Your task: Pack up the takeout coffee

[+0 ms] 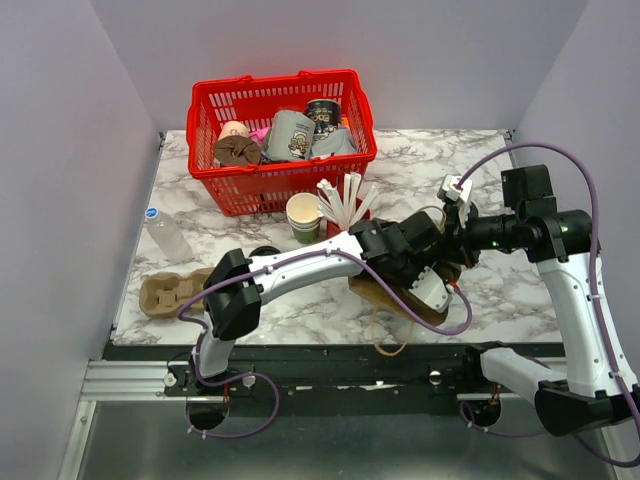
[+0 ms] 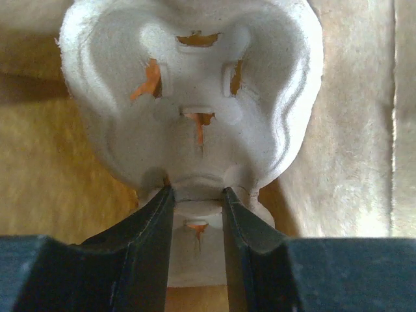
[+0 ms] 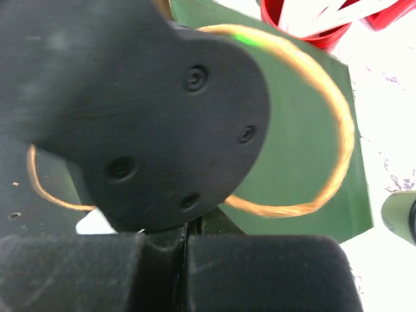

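Left gripper (image 2: 198, 195) clamps a pale moulded-pulp cup carrier (image 2: 195, 97) inside a brown paper bag (image 2: 58, 195); right gripper (image 3: 186, 231) is closed, perhaps on the bag.

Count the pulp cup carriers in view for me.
2. One carrier lies at the table's near-left corner; a second carrier is pinched by the left gripper inside the bag. The red basket may hide more.

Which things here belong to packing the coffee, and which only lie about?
Job: green paper cup; paper bag; pulp cup tray held by left hand.
Lying about: red basket; water bottle; red cup of sticks; spare tray.
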Robot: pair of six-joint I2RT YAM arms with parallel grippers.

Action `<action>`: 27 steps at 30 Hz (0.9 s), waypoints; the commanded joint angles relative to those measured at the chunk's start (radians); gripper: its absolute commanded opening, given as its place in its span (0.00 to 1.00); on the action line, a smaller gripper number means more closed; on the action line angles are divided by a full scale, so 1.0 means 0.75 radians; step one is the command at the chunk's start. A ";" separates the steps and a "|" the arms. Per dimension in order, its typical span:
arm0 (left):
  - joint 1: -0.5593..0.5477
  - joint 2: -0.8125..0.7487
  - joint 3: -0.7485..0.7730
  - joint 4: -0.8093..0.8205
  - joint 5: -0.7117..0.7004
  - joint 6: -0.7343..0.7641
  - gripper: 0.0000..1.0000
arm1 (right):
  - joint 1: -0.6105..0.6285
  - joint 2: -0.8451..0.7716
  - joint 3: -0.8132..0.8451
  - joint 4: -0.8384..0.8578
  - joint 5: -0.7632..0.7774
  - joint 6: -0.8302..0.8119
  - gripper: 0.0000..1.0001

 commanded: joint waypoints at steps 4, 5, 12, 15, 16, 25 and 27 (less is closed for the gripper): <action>-0.006 -0.008 -0.056 0.151 -0.129 -0.074 0.00 | 0.007 -0.038 -0.020 -0.051 -0.110 0.048 0.01; -0.008 -0.021 -0.065 0.175 -0.142 -0.088 0.00 | 0.007 -0.040 -0.023 -0.049 -0.106 0.054 0.01; -0.019 -0.080 -0.012 0.123 -0.177 -0.197 0.00 | 0.007 -0.021 0.045 -0.043 -0.051 0.124 0.01; -0.023 -0.084 0.084 0.006 -0.160 -0.248 0.00 | 0.005 -0.003 0.082 -0.061 -0.033 0.179 0.01; -0.023 -0.076 0.119 -0.039 -0.146 -0.264 0.00 | 0.007 -0.001 0.096 -0.051 -0.022 0.214 0.00; -0.041 -0.021 0.316 -0.258 -0.191 -0.552 0.00 | 0.007 0.058 0.243 -0.089 0.000 0.660 0.01; -0.045 -0.027 0.316 -0.254 -0.191 -0.575 0.00 | 0.007 0.067 0.239 -0.102 0.047 0.660 0.01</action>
